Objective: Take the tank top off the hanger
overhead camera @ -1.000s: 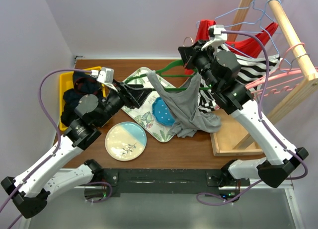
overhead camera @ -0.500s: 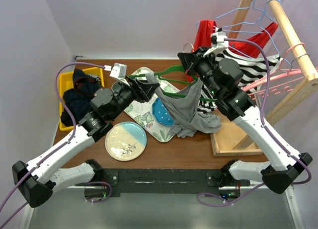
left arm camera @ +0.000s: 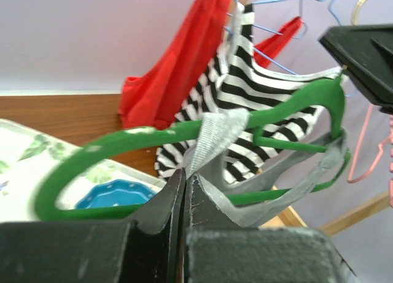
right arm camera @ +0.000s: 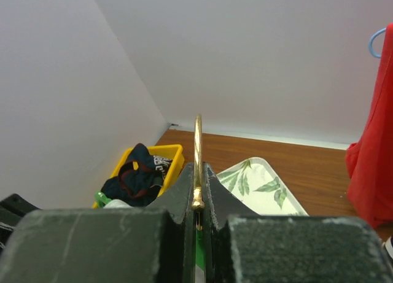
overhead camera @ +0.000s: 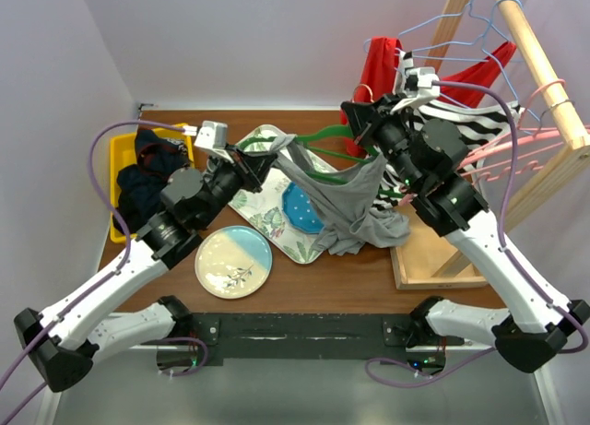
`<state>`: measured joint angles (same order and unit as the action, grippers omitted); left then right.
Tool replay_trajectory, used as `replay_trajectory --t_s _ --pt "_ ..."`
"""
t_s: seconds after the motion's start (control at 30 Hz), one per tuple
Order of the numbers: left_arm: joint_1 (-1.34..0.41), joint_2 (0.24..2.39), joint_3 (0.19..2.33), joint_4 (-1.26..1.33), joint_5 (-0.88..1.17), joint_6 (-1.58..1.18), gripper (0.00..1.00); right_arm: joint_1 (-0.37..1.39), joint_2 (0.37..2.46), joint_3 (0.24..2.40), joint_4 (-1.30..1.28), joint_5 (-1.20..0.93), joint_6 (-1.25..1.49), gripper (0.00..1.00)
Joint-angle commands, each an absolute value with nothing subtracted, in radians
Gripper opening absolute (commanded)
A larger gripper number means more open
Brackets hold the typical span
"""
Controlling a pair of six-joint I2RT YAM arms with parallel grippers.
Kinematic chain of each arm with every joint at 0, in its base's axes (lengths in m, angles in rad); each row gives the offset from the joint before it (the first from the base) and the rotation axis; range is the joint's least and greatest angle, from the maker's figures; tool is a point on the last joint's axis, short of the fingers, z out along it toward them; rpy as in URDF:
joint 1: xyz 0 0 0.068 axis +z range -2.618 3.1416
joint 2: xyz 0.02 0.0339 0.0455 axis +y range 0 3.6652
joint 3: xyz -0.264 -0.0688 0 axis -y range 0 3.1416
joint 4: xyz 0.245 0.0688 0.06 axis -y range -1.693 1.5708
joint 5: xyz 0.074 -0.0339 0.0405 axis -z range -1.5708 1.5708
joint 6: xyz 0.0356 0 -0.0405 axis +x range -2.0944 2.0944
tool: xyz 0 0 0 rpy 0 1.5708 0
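My right claw (right arm camera: 196,172) clamps the green hanger's (left arm camera: 123,139) gold hook (right arm camera: 198,139), steadying it above the table's (overhead camera: 350,277) middle. My left claw (left arm camera: 184,175), pinched together on the draped grey tank top's (overhead camera: 348,204) strap (left arm camera: 212,132), can pull it free.

The left arm (overhead camera: 111,277) stretches forward from its base, elbow bent. Its left hand (left arm camera: 184,175) has both fingers pressed together, pinching a strap of the tank top (left arm camera: 212,132). The right arm (overhead camera: 498,250) rises and leans inward. Its right hand (right arm camera: 196,172) is raised, with fingers clamped tight on the hook of the hanger (right arm camera: 198,142). The two hands face each other, apart.
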<state>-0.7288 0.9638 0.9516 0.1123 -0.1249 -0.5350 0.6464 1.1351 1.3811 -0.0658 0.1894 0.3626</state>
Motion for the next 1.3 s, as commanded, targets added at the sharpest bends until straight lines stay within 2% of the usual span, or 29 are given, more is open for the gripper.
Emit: replay_trajectory --t_s 0.0,0.37,0.8,0.9,1.03,1.27 --pt "-0.721 0.881 1.023 0.002 -0.304 -0.453 0.00 0.652 1.072 1.405 -0.077 0.213 0.285 0.00" --pt "-0.667 0.943 1.195 -0.288 -0.436 -0.420 0.00 0.650 0.980 1.425 -0.153 0.235 0.215 0.00" --pt "-0.632 0.930 1.262 -0.410 -0.459 -0.439 0.00 0.650 0.986 1.497 -0.146 0.230 0.232 0.00" --pt "-0.632 0.897 1.233 -0.382 -0.368 -0.445 0.00 0.650 0.994 1.499 -0.114 0.222 0.253 0.00" --pt "-0.632 0.786 1.061 -0.281 -0.209 -0.457 0.00 0.650 1.012 1.505 -0.086 0.206 0.319 0.00" --pt "-0.632 0.689 0.855 -0.140 -0.080 -0.502 0.00 0.652 1.012 1.462 -0.012 0.201 0.394 0.00"
